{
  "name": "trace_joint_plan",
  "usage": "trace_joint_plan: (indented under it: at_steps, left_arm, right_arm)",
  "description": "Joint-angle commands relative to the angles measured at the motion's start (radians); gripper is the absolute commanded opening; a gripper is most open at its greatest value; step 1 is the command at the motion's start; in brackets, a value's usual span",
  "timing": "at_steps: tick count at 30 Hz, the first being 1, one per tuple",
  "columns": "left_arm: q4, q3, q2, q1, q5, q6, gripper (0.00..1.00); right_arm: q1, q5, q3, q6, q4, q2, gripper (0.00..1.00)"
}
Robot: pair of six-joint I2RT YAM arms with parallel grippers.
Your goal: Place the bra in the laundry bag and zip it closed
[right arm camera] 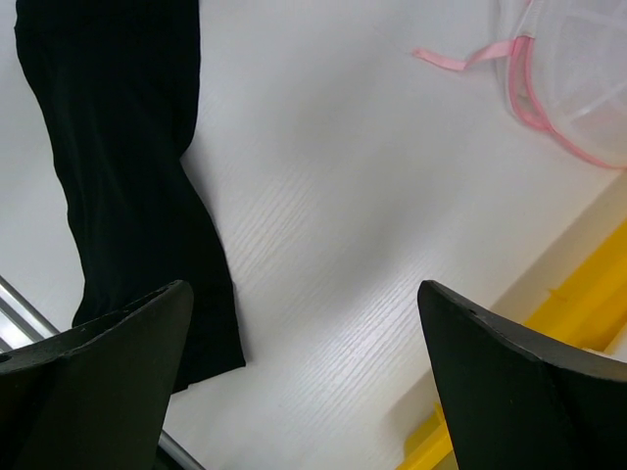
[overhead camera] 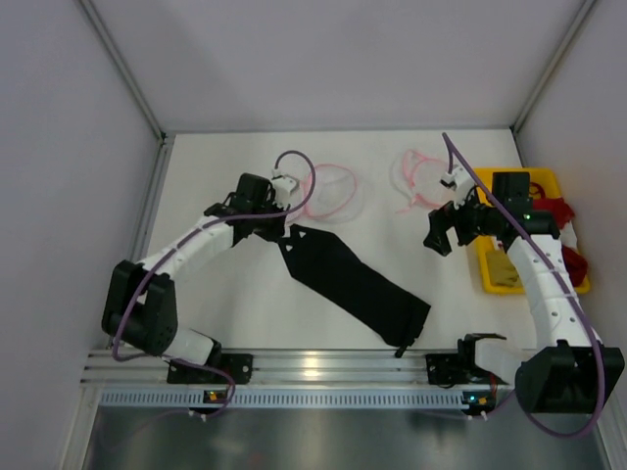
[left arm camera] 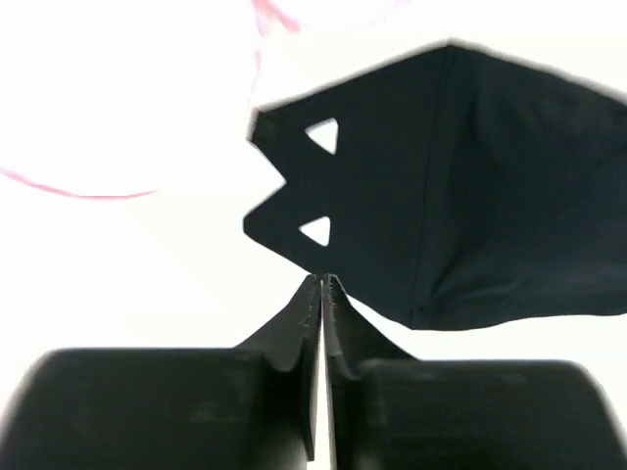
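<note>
The black bra [overhead camera: 358,279] lies stretched diagonally across the table's middle. In the left wrist view its pointed wing with two triangular cut-outs [left arm camera: 411,186] sits just ahead of my fingers. My left gripper [overhead camera: 281,231] [left arm camera: 322,280] is shut, empty above the table, its tips just short of the bra's wing. A white mesh laundry bag with pink trim [overhead camera: 330,192] lies just beyond it, and it shows blurred in the left wrist view [left arm camera: 108,117]. My right gripper [overhead camera: 446,235] [right arm camera: 304,372] is open and empty above bare table, right of the bra's lower end [right arm camera: 127,176].
A second mesh bag [overhead camera: 421,178] [right arm camera: 573,69] lies at the back right with a loose pink strap. A yellow tray [overhead camera: 490,269] holding red garments [overhead camera: 560,211] stands at the right edge. Walls close in the table on three sides.
</note>
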Motion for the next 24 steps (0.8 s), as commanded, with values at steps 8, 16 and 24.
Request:
trace_joint_plan:
  at_steps: [8,16,24]
  left_arm:
    - [-0.014,0.018,0.013,0.013,0.016,-0.105,0.98]
    - [0.064,0.046,0.151,-0.022,-0.079,-0.15,0.97]
    - [0.106,0.044,0.272,-0.074,-0.182,-0.182,0.92]
  right_arm:
    - [-0.01,0.001,0.053,0.028,0.024,-0.006,0.99]
    - [-0.01,0.015,0.044,0.029,0.023,0.006,0.99]
    - [-0.012,0.037,0.041,0.023,0.03,0.019,0.99]
